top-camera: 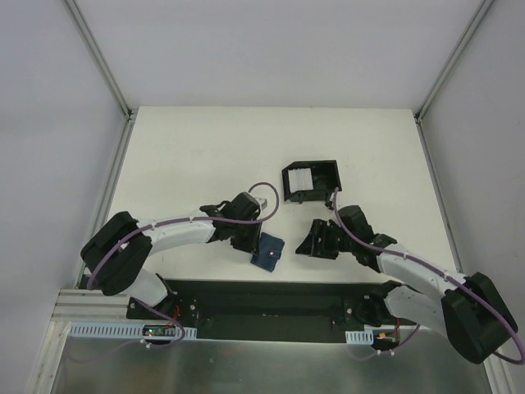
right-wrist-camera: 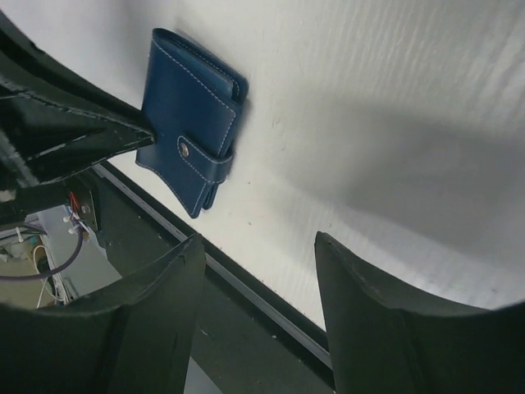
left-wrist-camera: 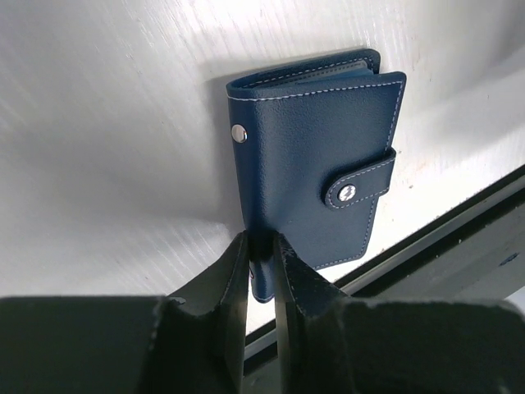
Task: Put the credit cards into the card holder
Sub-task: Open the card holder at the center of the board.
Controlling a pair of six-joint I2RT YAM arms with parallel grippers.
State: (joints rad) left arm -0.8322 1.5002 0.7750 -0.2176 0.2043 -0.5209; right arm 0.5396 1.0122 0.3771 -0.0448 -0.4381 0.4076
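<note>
The card holder [top-camera: 269, 251] is a dark blue wallet, folded shut, with its strap [left-wrist-camera: 361, 185] lying across the front. It is near the table's front edge. My left gripper [top-camera: 254, 245] is shut on the wallet's near edge; both fingers [left-wrist-camera: 234, 263] pinch the leather in the left wrist view. The wallet [right-wrist-camera: 187, 123] also shows in the right wrist view, off to the upper left. My right gripper [right-wrist-camera: 258, 242] stands open and empty, right of the wallet [top-camera: 316, 240]. Pale credit cards [top-camera: 301, 178] lie inside a black box.
The black open-topped box [top-camera: 321, 174] stands on the table behind the right gripper. A dark metal rail [top-camera: 271, 297] runs along the table's near edge, just in front of the wallet. White walls enclose the table at the back and sides.
</note>
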